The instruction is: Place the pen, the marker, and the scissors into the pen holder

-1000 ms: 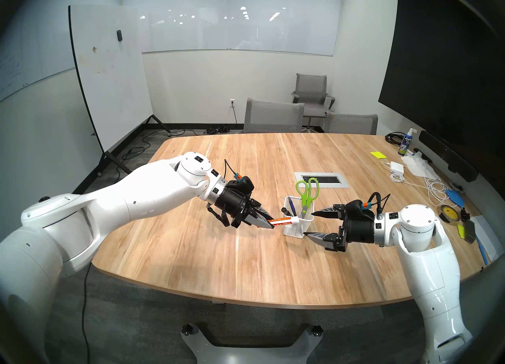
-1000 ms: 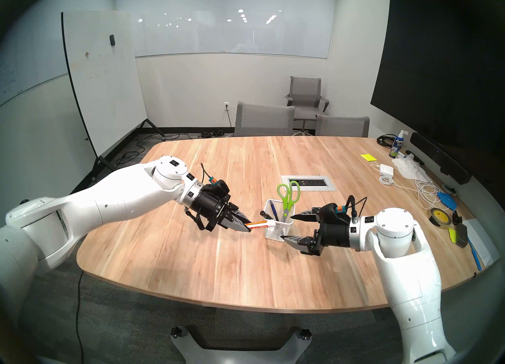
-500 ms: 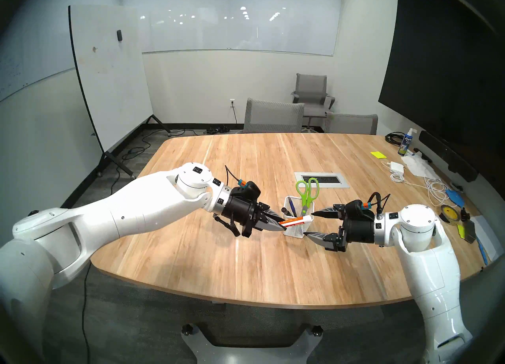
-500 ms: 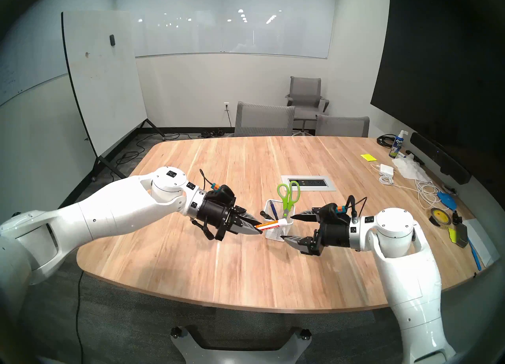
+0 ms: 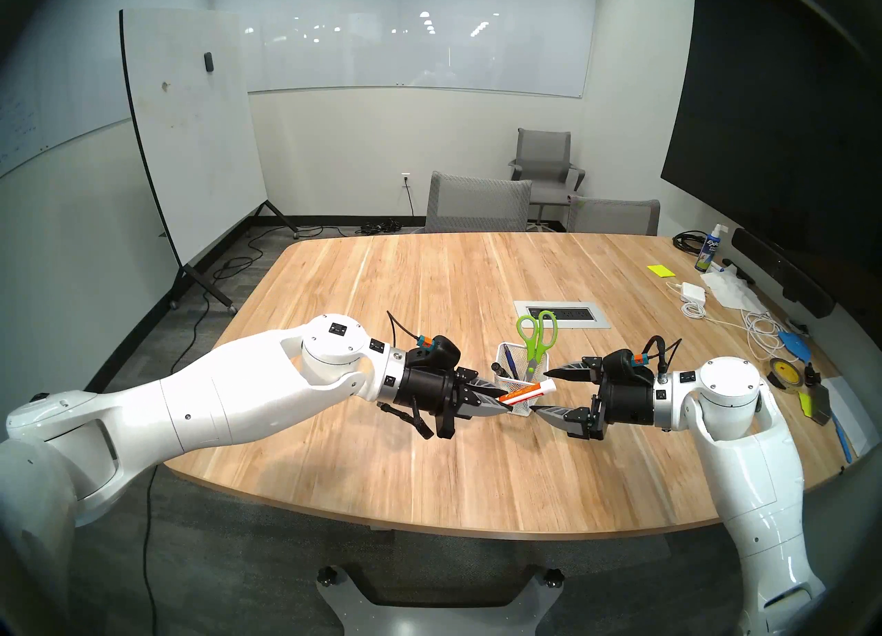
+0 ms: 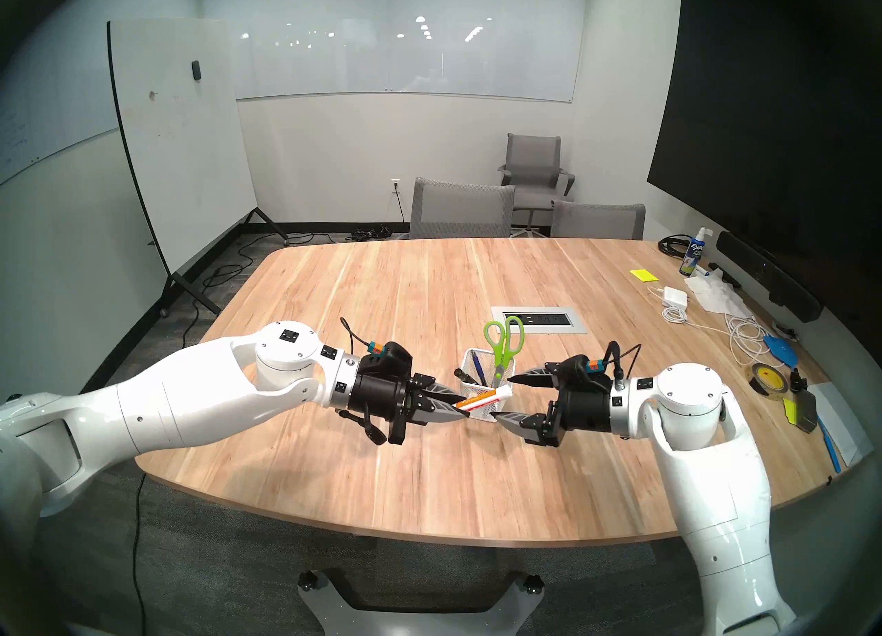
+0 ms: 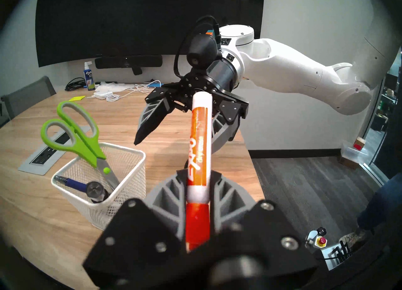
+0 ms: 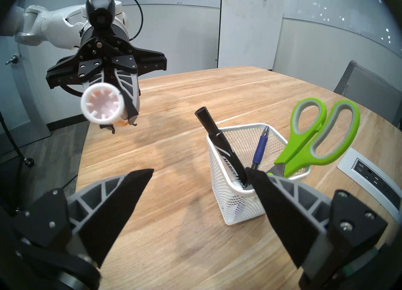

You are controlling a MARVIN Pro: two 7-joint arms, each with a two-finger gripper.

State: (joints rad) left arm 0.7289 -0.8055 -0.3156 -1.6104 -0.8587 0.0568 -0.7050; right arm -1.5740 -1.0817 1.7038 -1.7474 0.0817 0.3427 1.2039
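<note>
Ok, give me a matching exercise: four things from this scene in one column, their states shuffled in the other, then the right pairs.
Things:
1. scissors
2. orange marker
3. right gripper
4. pen

States:
A. open, holding nothing
B. blue, standing in the holder
C. clamped in the left gripper
D. blades down in the holder, green handles sticking out

Pairs: 1-D, 2-C, 3-A, 4-B
</note>
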